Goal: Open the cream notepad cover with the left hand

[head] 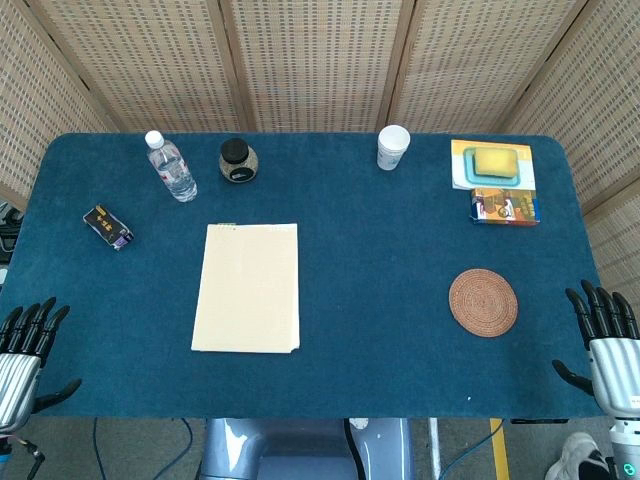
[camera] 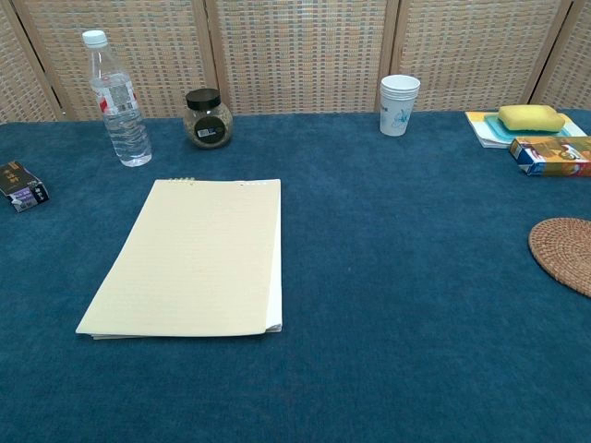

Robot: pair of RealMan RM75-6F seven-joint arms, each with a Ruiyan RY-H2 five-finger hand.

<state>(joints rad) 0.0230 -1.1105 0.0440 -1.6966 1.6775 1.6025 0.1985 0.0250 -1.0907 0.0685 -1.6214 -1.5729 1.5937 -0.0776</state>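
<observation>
Cream notepad flat, cover closed, left of centre on blue table. Left hand at near left table edge, fingers spread, holding nothing, well apart from notepad. Right hand at near right edge, fingers apart, empty. Water bottle, dark-lidded jar, paper cup along far side; woven coaster to the right.

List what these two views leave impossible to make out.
- Left hand and right hand: absent from chest view; head view's frame edges crop both.
- Woven coaster: right edge crops it in chest view.
- Small dark box label: too small in either view.
</observation>
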